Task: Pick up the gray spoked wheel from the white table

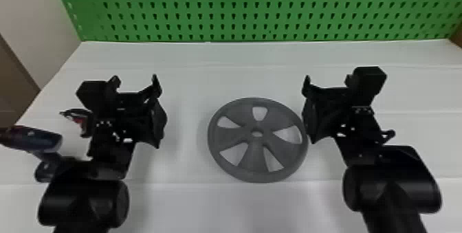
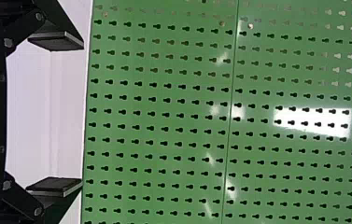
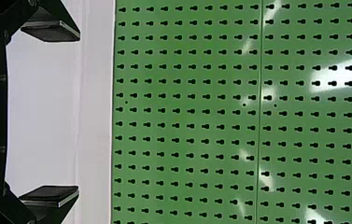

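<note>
- The gray wheel (image 1: 256, 155) is lying flat on the white table (image 1: 192, 81), between the two grippers.
- It is sitting just left of the right gripper (image 1: 328, 82), its rim showing close against that gripper's near side; I cannot tell if they are touching.
- It is lying well apart from the left gripper (image 1: 135, 82), to its right.
- Both grippers are holding their fingers wide apart, with nothing between them, and are pointing toward the green pegboard (image 1: 233, 9).
- A power drill (image 1: 34, 139) is resting left of the left gripper.
</note>
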Available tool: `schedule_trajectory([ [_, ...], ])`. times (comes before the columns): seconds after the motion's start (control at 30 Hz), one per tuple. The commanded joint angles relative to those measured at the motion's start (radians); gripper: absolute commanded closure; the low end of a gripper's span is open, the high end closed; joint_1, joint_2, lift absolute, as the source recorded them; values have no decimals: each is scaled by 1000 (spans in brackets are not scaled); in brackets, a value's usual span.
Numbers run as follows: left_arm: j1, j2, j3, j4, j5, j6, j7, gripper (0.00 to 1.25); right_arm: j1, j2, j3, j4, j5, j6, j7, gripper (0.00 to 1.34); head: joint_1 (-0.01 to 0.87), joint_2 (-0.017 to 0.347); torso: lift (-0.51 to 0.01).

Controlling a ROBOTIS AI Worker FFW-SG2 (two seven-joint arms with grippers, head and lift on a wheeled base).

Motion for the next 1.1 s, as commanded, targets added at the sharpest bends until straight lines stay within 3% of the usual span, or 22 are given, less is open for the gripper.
schedule_trajectory([
  [0.0, 0, 0, 1, 0, 0, 0, 0, 237, 0, 1, 0, 3, 3, -1, -4, 140, 770, 44, -98],
  [0.77, 6, 0, 2, 0, 0, 2, 0, 237, -4, 1, 3, 3, -10, 15, -7, 140, 770, 44, -98],
  [1.07, 8, 0, 5, -2, 2, 2, 0, 237, -47, 1, 3, -65, -4, 273, -7, 140, 770, 44, -98],
])
